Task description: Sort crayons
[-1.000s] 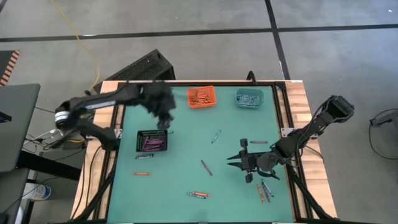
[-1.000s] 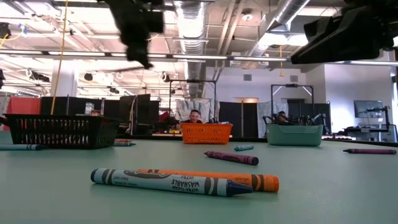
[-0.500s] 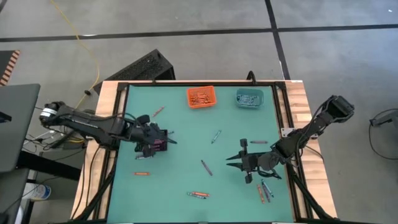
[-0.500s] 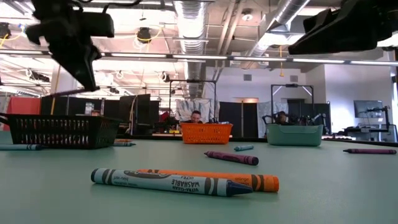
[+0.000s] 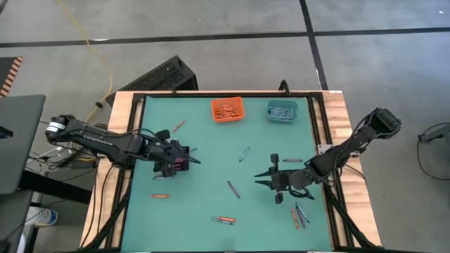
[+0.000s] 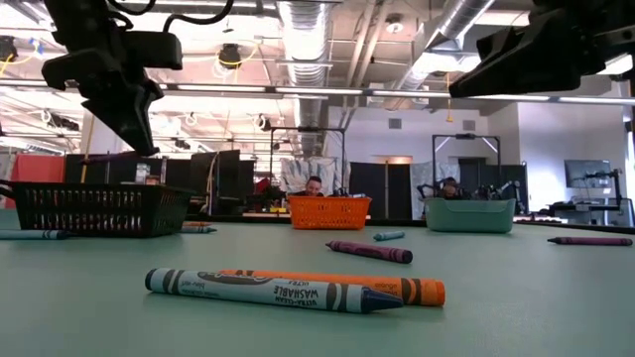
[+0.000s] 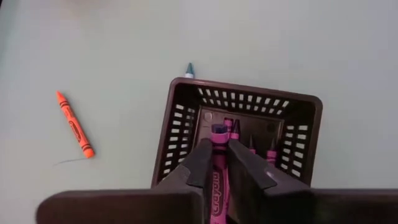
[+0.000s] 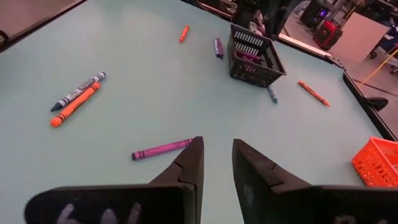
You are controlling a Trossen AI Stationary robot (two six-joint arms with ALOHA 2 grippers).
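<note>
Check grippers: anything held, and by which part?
Left gripper holds a purple crayon along its shaft, tip over the black bin. Right gripper is open, empty.

The blue crayon lying nearest in the low view bears "ULTRA-CLEAN WASHABLE" in black along its wrapper, printed upside down as seen from there; the purple-pink crayon in the left wrist view carries dark lettering along its wrapper, reading "Crayola"; no other text, number or sign can be made out on the bench.
</note>
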